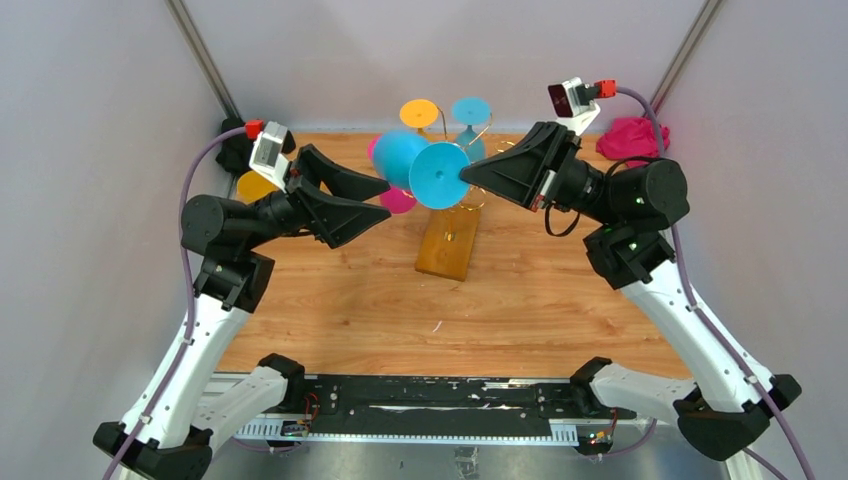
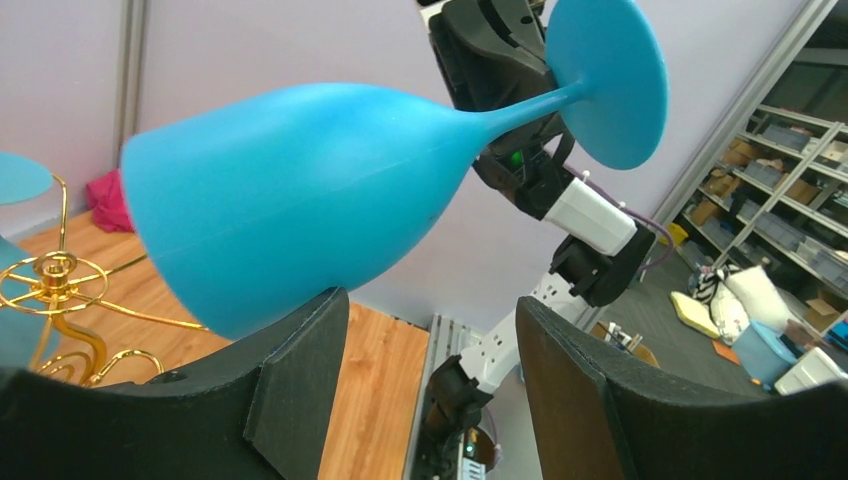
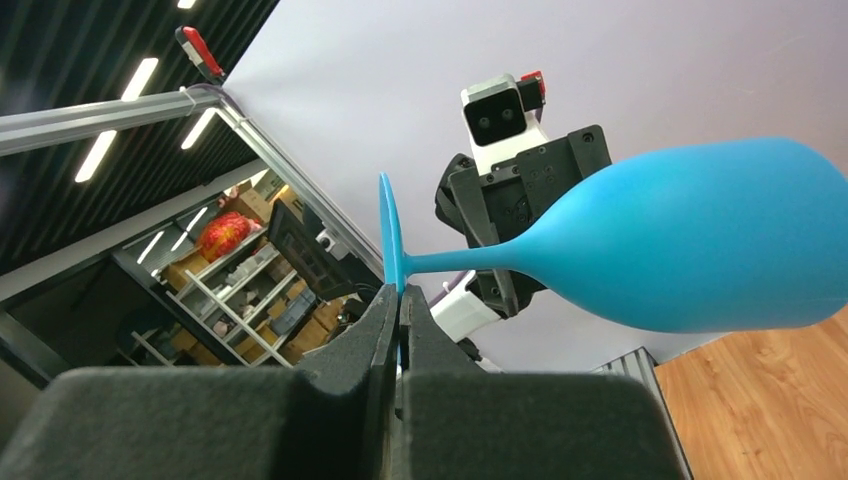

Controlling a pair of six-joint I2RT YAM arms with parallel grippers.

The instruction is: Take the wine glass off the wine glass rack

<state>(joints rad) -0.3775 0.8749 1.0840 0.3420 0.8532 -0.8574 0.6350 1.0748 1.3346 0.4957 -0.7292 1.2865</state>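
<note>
A blue wine glass (image 1: pixel 402 158) hangs sideways in the air above the wine glass rack (image 1: pixel 448 243), a gold wire stand on a wooden base. My right gripper (image 1: pixel 466 176) is shut on the rim of the glass's round foot (image 3: pixel 388 232), with the stem and bowl (image 3: pixel 700 240) pointing away from it. My left gripper (image 1: pixel 378 203) is open just left of the bowl. In the left wrist view the bowl (image 2: pixel 290 190) lies over the tip of one finger (image 2: pixel 300 370), and nothing is between the fingers. The gold wire arms (image 2: pixel 55 290) show at the left.
On the rack behind are an orange glass (image 1: pixel 419 113) and a teal glass (image 1: pixel 470 110), and a magenta one (image 1: pixel 398 201) is lower left. A yellow object (image 1: pixel 251 186) sits behind the left arm. A pink cloth (image 1: pixel 632 138) lies at the back right corner.
</note>
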